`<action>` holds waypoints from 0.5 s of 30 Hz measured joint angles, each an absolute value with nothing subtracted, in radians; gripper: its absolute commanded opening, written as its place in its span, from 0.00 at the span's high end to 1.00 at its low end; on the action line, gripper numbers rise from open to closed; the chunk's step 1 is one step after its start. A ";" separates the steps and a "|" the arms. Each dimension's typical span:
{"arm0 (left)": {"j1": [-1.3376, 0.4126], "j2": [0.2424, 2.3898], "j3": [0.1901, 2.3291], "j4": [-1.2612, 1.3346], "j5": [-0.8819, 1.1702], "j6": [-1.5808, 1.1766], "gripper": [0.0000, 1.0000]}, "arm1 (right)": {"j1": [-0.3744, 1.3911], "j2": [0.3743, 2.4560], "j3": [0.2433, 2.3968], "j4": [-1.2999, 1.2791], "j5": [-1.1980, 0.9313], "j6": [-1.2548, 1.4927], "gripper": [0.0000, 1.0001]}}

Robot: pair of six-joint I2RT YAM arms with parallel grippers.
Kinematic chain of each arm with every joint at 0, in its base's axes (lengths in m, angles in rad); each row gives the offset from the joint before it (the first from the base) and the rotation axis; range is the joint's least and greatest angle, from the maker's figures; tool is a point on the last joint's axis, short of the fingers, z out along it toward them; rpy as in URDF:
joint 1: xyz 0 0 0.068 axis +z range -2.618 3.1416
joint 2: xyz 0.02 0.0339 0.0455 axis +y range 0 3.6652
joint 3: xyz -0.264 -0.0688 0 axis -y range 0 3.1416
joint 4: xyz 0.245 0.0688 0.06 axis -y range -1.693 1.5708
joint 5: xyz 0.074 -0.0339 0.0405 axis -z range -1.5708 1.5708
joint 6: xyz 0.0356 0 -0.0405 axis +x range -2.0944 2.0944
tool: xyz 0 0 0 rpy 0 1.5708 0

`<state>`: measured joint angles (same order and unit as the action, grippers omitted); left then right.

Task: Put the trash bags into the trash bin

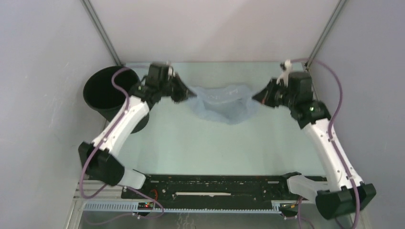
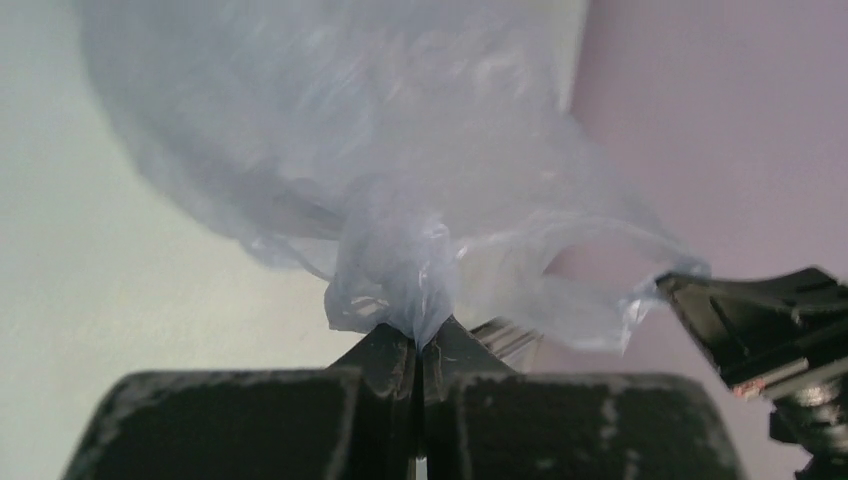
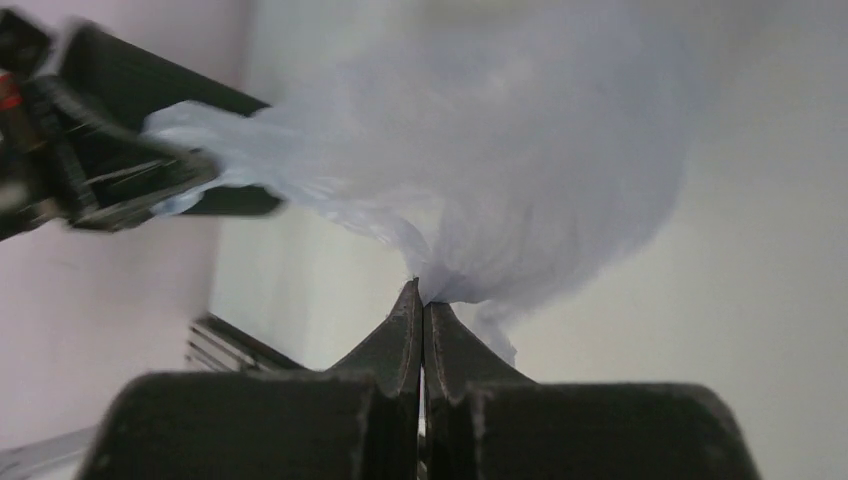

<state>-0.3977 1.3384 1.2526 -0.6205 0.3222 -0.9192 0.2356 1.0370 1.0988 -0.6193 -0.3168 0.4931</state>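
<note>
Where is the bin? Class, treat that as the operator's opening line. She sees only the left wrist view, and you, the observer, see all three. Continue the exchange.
Observer: The bin stands upright at the far left corner of the table, to the left of the left claw.
Operator: Is the bag in it?
Observer: No. The bag sags between the two claws over the table, well to the right of the bin.
Operator: Is the other claw really gripping?
Observer: Yes. Its own wrist view shows the right claw shut on a gathered bit of the film.
</note>
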 measured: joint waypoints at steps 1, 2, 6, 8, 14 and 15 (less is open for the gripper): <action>-0.393 1.391 1.347 -0.627 0.326 -0.915 1.00 | 0.228 1.096 1.212 -0.630 -0.333 0.495 1.00; -0.391 1.471 1.521 -0.645 0.326 -0.912 1.00 | 0.227 1.130 1.309 -0.638 -0.345 0.493 1.00; -0.427 1.559 1.928 -0.655 0.289 -0.863 1.00 | 0.260 1.142 1.655 -0.658 -0.340 0.456 1.00; -0.479 1.509 2.032 -0.627 0.261 -0.825 1.00 | 0.289 1.073 1.718 -0.639 -0.326 0.436 1.00; -0.517 1.095 1.627 -0.509 0.212 -0.802 1.00 | 0.302 0.772 1.518 -0.632 -0.317 0.426 1.00; -0.508 1.054 1.531 -0.490 0.216 -0.812 1.00 | 0.302 0.747 1.464 -0.632 -0.322 0.429 1.00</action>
<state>-0.5083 1.0542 1.5314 -0.4896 0.2161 -0.8116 0.3016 0.7471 1.4635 -0.6315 -0.3218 0.4294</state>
